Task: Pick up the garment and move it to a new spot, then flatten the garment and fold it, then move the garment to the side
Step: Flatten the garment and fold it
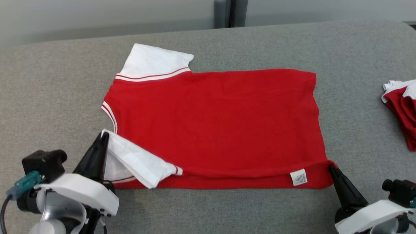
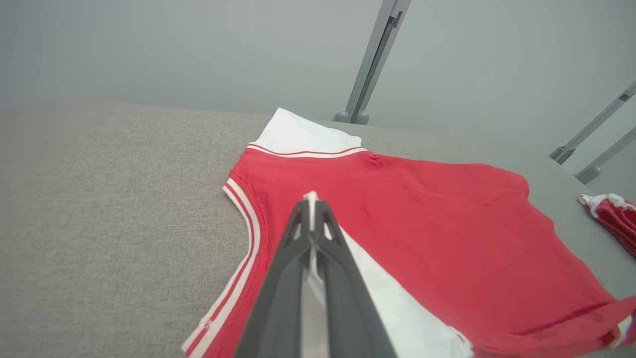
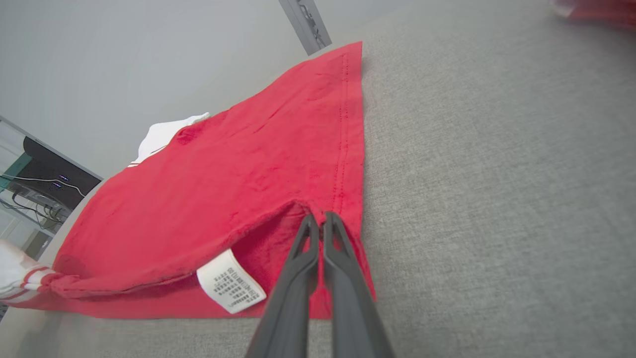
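Pinched shut, my left gripper (image 1: 104,136) holds the white sleeve (image 1: 138,161) of the red garment (image 1: 214,123); my right gripper (image 1: 331,168) nips its hem (image 1: 317,182) beside a label (image 1: 298,177), print illegible.

Head camera: mounted high, facing forward and down over the grey surface (image 1: 227,42). It is at middle range with the whole shirt (image 1: 214,123) in frame, the left gripper (image 1: 104,135) at lower left and the right gripper (image 1: 331,167) at lower right.

Left wrist camera: low and close, sighting along its fingers across the shirt's collar end toward the far wall.

Right wrist camera: low, very close, rolled to one side, sighting along its fingers at the hem corner.

All three views share the shirt. Head and left wrist views both catch the red pile (image 1: 403,110) at the right.
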Available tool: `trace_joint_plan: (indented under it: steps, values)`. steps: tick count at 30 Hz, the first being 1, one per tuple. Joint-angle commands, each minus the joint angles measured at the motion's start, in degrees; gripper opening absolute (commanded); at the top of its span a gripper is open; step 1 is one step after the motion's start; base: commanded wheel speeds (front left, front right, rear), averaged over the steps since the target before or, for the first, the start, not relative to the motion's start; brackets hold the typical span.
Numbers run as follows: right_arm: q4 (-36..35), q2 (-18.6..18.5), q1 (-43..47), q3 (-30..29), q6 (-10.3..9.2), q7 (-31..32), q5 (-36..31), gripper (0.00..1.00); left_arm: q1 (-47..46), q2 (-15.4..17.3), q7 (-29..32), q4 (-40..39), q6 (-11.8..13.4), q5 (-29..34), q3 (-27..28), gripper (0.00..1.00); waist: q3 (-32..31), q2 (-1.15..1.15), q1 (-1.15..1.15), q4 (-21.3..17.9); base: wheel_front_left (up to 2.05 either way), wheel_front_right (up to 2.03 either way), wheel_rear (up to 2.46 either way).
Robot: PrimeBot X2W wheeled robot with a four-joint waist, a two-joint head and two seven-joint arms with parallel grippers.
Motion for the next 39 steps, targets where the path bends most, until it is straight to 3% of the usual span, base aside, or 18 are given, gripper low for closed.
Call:
trace_joint_plan:
  steps: [1,14,15,16,17,18,20,23,29,34,39]
  values:
    - [0.2,-0.1,-1.7,0.0,0.01,-0.1,0.1,0.0,-2.6,-0.1,-0.6,1.3,-0.4,0.0,0.2,0.0,2.3,0.0,0.0,-0.9,0.0,0.0,0.0]
    - [5.0,-0.6,-10.9,4.3,0.01,-3.4,2.3,0.0,-15.2,-0.5,-4.9,15.0,-4.6,-0.9,0.0,0.0,7.8,0.0,0.0,-1.8,0.0,0.0,0.0]
    - [5.2,-0.8,-11.4,4.7,0.01,-4.2,2.0,0.0,-15.5,-0.6,-5.3,15.9,-4.9,-1.0,-0.1,0.18,7.9,0.0,0.0,-1.9,0.0,0.0,0.0]
    - [5.4,-0.8,-11.7,5.1,0.01,-4.9,1.9,0.09,-15.8,-0.6,-5.8,16.7,-5.2,-1.0,-0.1,0.74,8.0,0.0,0.0,-1.9,0.0,0.0,0.0]
    - [5.7,-0.8,-11.9,5.4,0.01,-5.5,1.9,0.4,-15.8,-0.7,-6.5,17.6,-5.5,-1.1,0.0,1.0,8.0,0.0,0.0,-2.0,0.0,0.0,0.0]
    - [6.0,-1.0,-12.0,5.5,0.01,-6.2,1.3,1.0,-15.8,-0.9,-7.5,18.3,-5.6,-1.2,0.2,1.0,7.9,0.0,0.0,-2.0,0.0,0.0,0.0]
    - [6.1,-1.0,-12.5,5.4,0.01,-7.5,-0.2,1.0,-15.1,-1.1,-10.2,19.1,-5.6,-0.7,0.9,1.0,7.6,0.0,0.0,-2.1,0.0,0.0,0.0]
    - [6.9,0.8,-12.6,0.2,0.02,-8.7,-4.0,1.0,-14.0,-1.6,-16.1,19.6,-5.3,0.7,2.0,1.0,6.9,0.0,0.0,-2.2,0.0,0.0,0.0]
    - [-1.0,7.7,-10.0,-12.3,0.02,-9.0,-21.6,1.0,-11.8,-2.2,-26.2,19.9,-3.7,4.7,3.2,1.0,4.4,0.0,0.0,-1.4,0.0,0.0,0.0]
    - [-5.4,9.6,-7.3,-14.5,0.02,-9.0,-28.8,1.0,-9.8,-2.6,-27.8,18.7,-3.8,7.5,4.1,1.0,2.3,0.0,0.0,-0.7,0.0,0.0,0.0]
    - [-6.4,10.1,-5.0,-14.7,0.02,-9.0,-31.5,1.0,-6.7,-2.6,-28.0,19.3,-4.2,8.8,3.7,1.0,1.0,0.0,0.0,-0.4,0.0,0.0,0.0]
